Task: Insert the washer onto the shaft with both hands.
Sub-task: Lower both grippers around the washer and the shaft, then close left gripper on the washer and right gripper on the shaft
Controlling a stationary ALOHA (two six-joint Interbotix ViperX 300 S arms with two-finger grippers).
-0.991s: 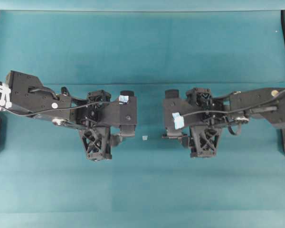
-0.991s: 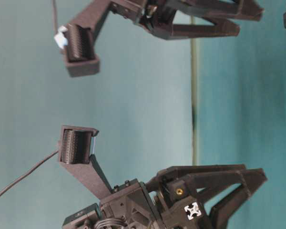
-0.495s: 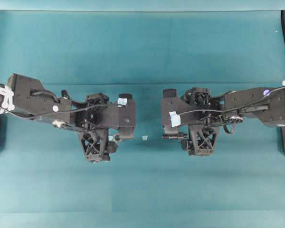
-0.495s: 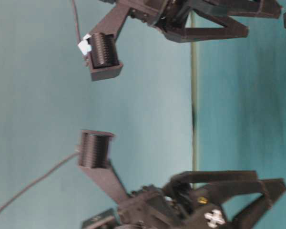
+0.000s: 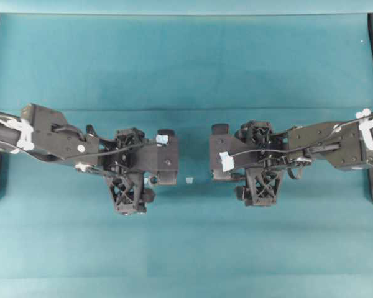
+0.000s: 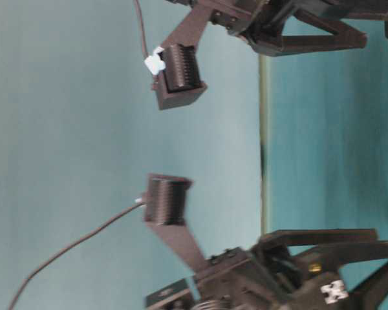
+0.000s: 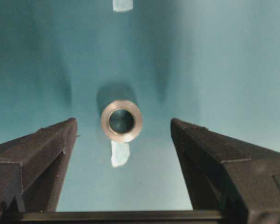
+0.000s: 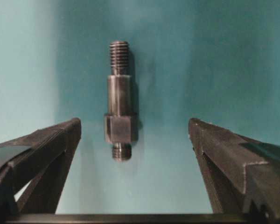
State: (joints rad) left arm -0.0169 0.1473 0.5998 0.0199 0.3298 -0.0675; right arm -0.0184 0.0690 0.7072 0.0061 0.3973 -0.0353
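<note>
While both arms reach inward over the teal bench (image 5: pixel 186 62), the left hand (image 7: pixel 123 140) and right hand (image 8: pixel 133 140) are spread wide, grasping nothing; the shaft (image 8: pixel 119 100) lies flat between the right fingers, the washer (image 7: pixel 121 121) between the left, touching neither
</note>
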